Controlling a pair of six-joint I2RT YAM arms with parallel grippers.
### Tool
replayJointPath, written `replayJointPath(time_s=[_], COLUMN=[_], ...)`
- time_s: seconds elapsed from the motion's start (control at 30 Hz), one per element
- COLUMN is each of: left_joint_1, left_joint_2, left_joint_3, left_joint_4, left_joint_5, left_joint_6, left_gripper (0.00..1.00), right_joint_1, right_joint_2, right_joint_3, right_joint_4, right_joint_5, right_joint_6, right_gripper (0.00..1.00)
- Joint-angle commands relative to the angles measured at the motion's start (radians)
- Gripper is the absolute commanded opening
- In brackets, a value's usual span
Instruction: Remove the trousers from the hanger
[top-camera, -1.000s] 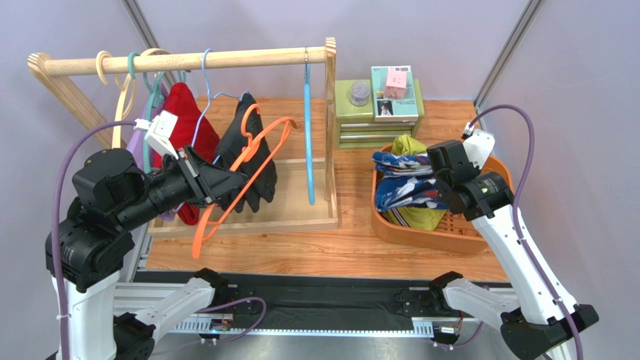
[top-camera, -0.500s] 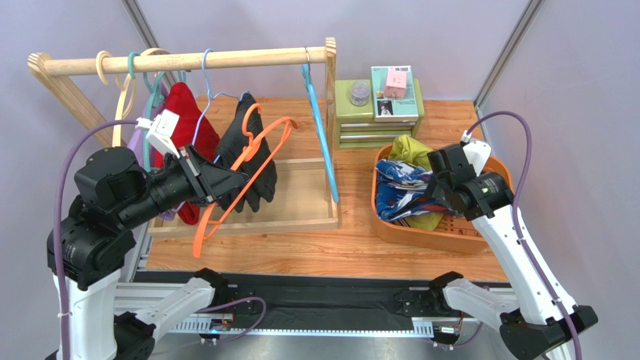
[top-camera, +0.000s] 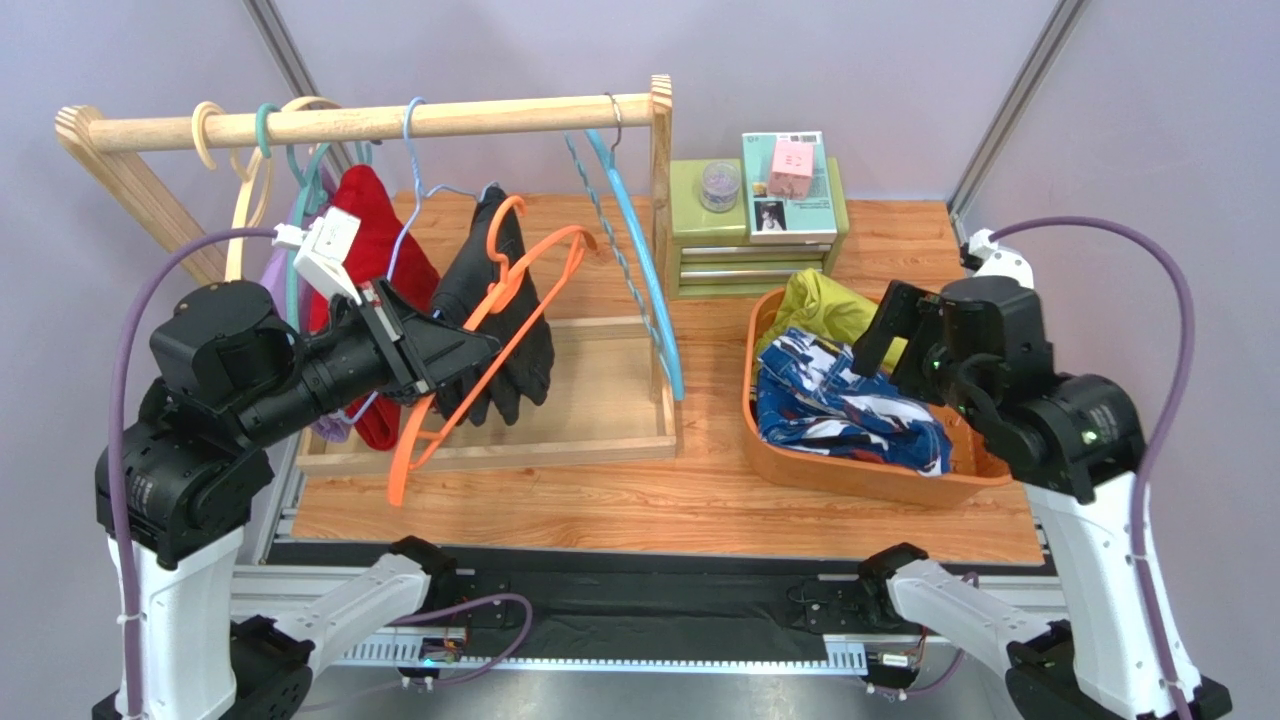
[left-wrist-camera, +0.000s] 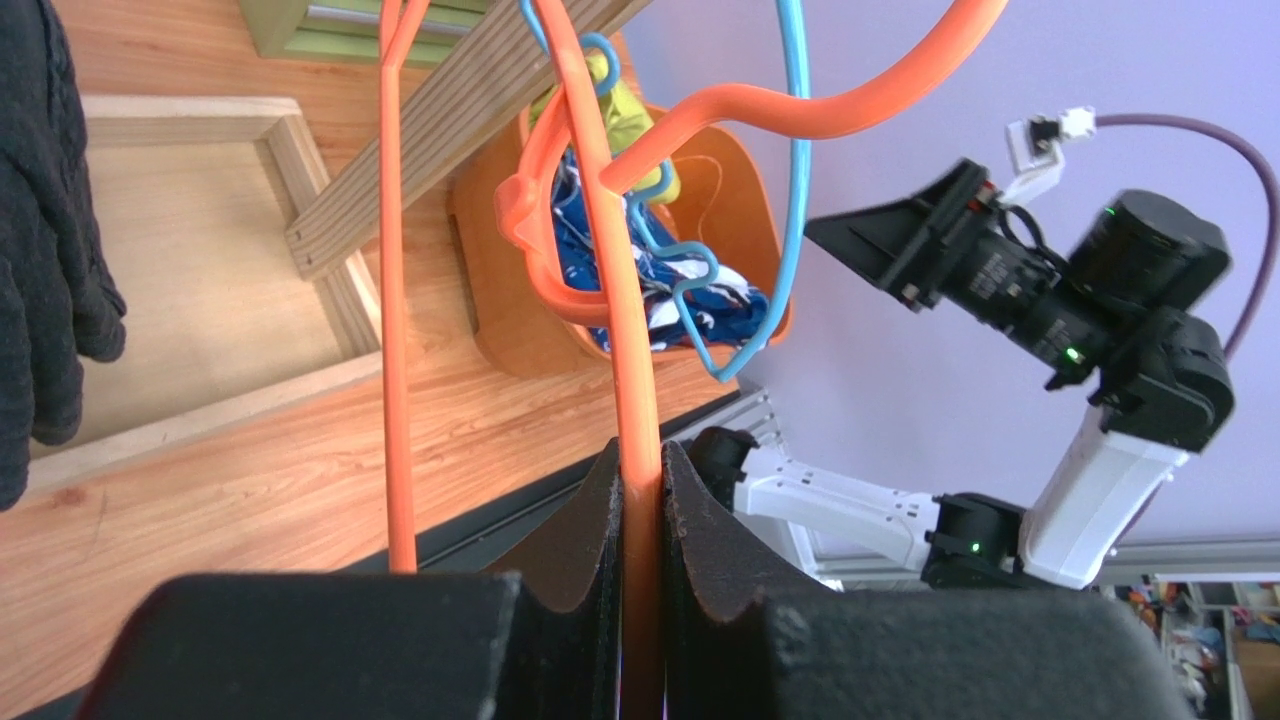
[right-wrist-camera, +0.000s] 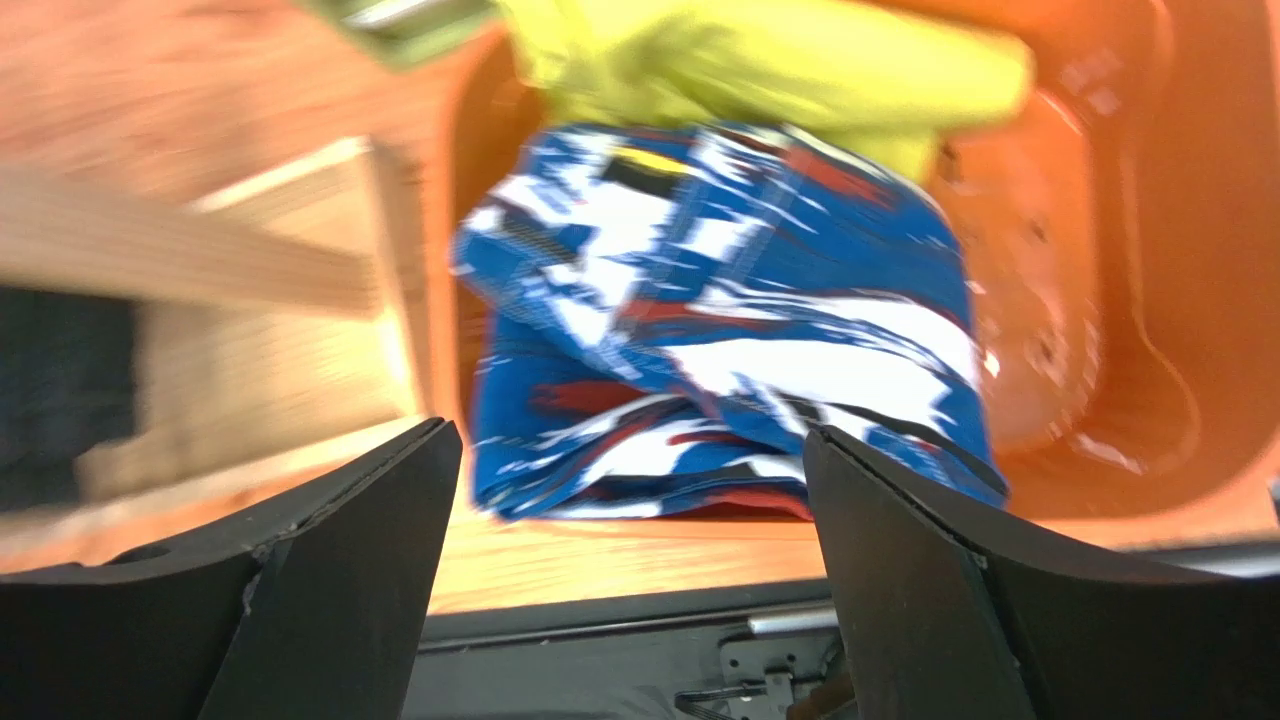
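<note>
Between lilac walls (top-camera: 496, 53), a wooden tabletop (top-camera: 601, 510) bears the basket (top-camera: 842, 473) of trousers (top-camera: 842, 405).

Wooden tabletop (top-camera: 601, 518) carries three things: the clothes rack's tray base (top-camera: 601, 432) sits on the left, an orange basket (top-camera: 842, 474) rests right, a green stack of boxes (top-camera: 751, 252) stands behind.

two soft pairs of trousers, both heaped in the orange basket (top-camera: 842, 477) at the table's right side. navy blue pair (top-camera: 845, 408) with white and red print: crumpled, spread over the near and middle part, uppermost. yellow-green pair (top-camera: 827, 305), plain: bunched at the far end, rising above the rim, touching the navy cloth and partly tucked beneath it.
</note>
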Motion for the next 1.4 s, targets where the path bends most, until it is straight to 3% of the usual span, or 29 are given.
replayJointPath(time_s=[0.0,0.2,0.63,1.0,1.3,1.37], left_joint_1=[0.005,0.005,0.005,0.005,0.005,0.005], left_joint_2=[0.039,0.122,0.231,0.288,0.202,0.179], left_joint_3=[0.084,0.203,0.276,0.241,0.08,0.049], left_joint_4=[0.044,0.014,0.144,0.21,0.267,0.273], left_joint_5=[-0.031,-0.114,-0.238,-0.269,-0.237,-0.228], left_joint_6=[0.015,0.034,0.026,-0.026,-0.077,-0.08], left_gripper=[0.0,0.0,0.0,0.0,0.0,0.06], right_joint_1=[0.001,0.001,0.001,0.003,0.001,0.003], right_joint_2=[-0.022,-0.02,-0.057,-0.132,-0.171,-0.181], right_joint_3=[0.135,0.213,0.233,0.15,0.054,0.032], right_joint_4=[-0.074,0.004,0.011,0.023,0.069,0.086], right_joint_5=[-0.254,-0.41,-0.476,-0.505,-0.549,-0.562], right_joint_6=[-0.138,-0.092,-0.046,0.013,0.054,0.069], right_gripper=[0.9,0.88,0.85,0.85,0.85,0.85])
